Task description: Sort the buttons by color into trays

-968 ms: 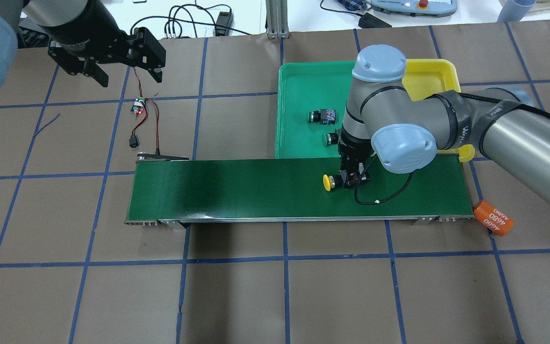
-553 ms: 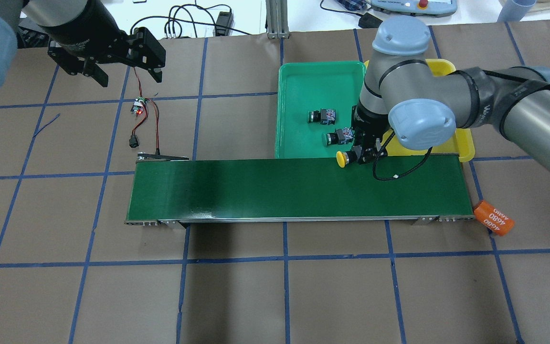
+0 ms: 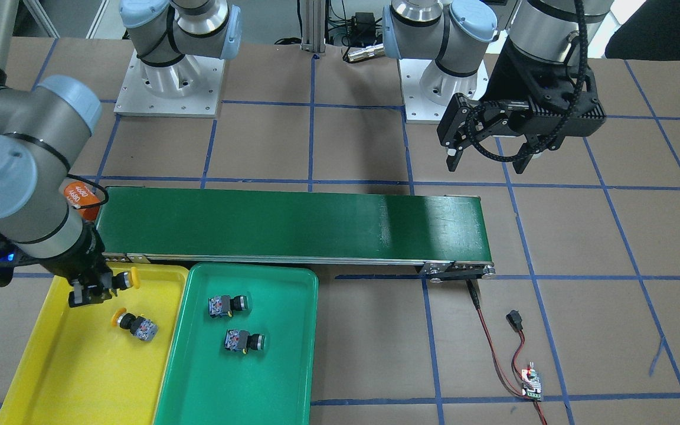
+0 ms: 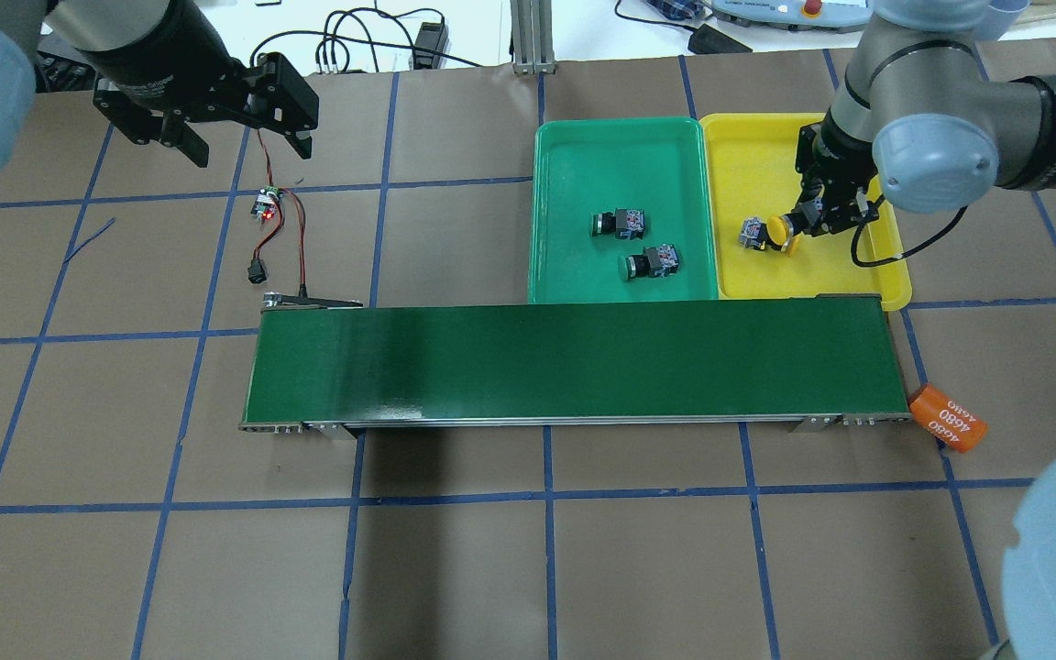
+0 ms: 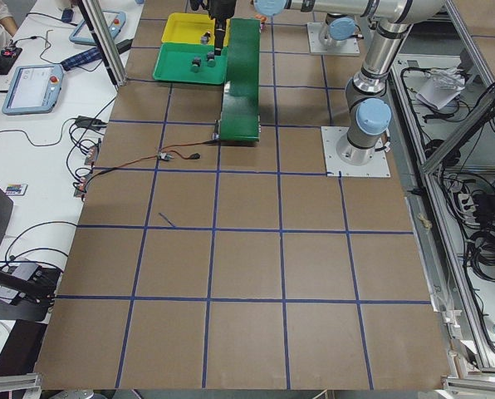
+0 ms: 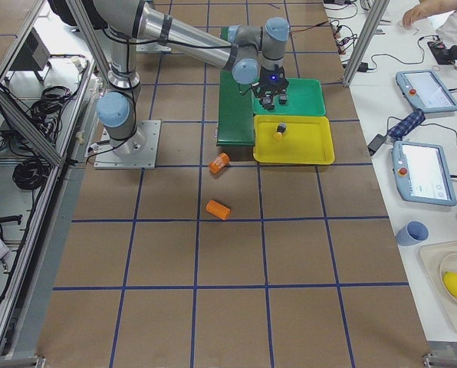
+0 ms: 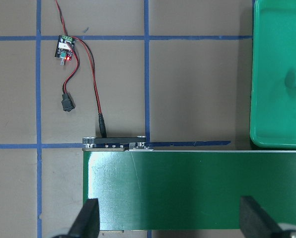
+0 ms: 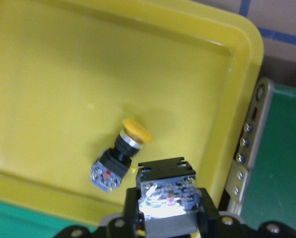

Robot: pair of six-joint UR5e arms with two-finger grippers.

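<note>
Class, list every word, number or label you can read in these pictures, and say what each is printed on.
"4680", printed twice, on the orange cylinder beside the conveyor belt.
White lettering on the left arm's wrist: too blurred to read.
Contact block markings on the gripped yellow button: unreadable.

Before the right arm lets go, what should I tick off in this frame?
1. Right end effector shut on a yellow-capped button: ok.
2. Held button over the yellow tray: ok.
3. Clearance from the yellow button lying there: cannot tell.
4. Both green buttons in the green tray: ok.
5. Left end effector open, away from the trays: ok.
</note>
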